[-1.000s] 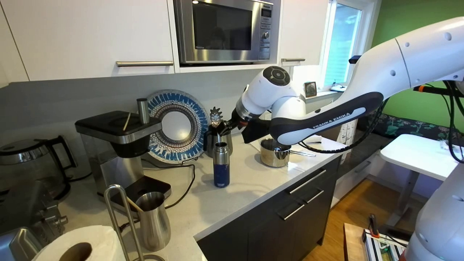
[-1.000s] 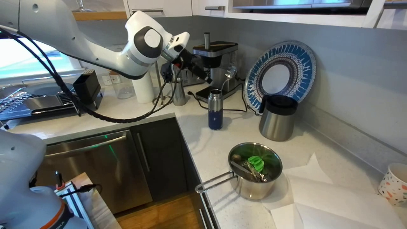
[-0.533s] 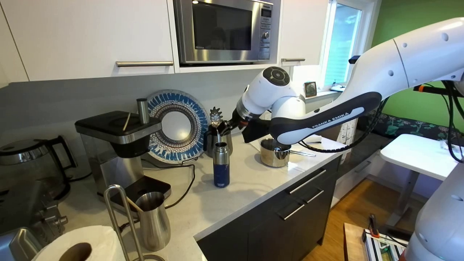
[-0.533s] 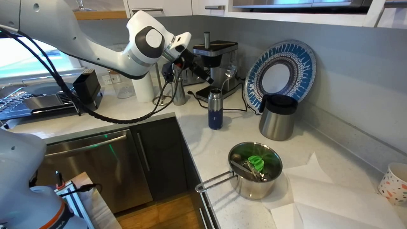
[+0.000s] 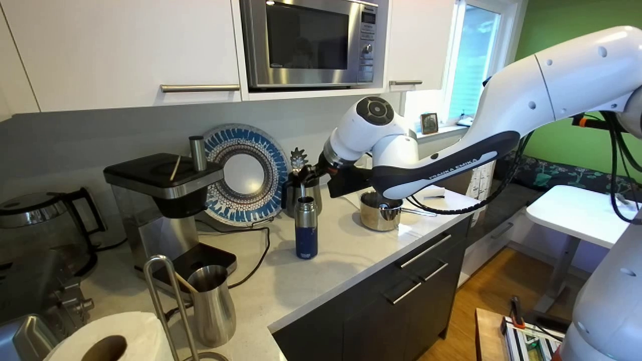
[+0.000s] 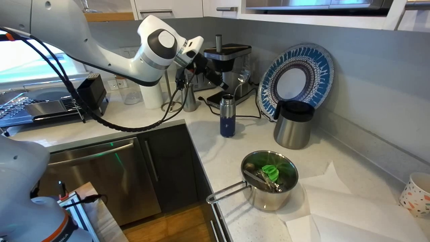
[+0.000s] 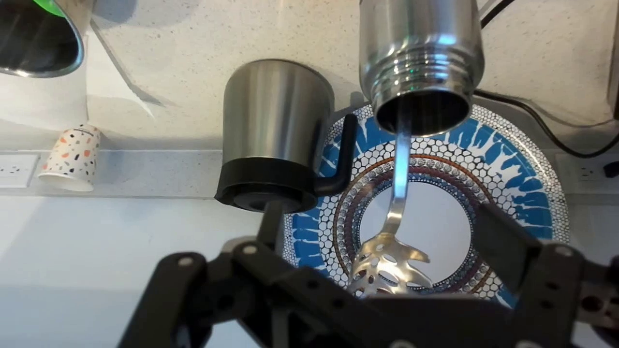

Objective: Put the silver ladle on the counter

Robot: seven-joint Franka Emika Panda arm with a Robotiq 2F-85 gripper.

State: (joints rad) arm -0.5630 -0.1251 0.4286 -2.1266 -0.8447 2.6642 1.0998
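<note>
The silver ladle (image 6: 240, 84) stands in the open mouth of a blue and steel bottle (image 6: 227, 119), leaning, with its bowl end up. In the wrist view its handle (image 7: 401, 164) rises from the bottle and its slotted bowl shows between my fingers; the bowl's far end is hidden by the gripper body. My gripper (image 7: 384, 231) is open, with a gap on both sides of the ladle. In both exterior views the gripper (image 5: 307, 175) (image 6: 224, 86) is beside the ladle above the bottle. The bottle stands on the pale counter (image 5: 346, 250).
A steel jug with black lid (image 6: 293, 129) and a round patterned tray (image 6: 320, 80) stand behind the bottle. A steel pot (image 6: 268, 198) holds utensils. A coffee machine (image 5: 165, 200), a milk jug (image 5: 214, 311), paper sheets (image 6: 356, 215) and a cup (image 6: 416, 193) are also on the counter.
The arm has shifted slightly, its elbow moving toward the counter side, and my gripper has moved a little. The ladle and bottle have not visibly moved.
</note>
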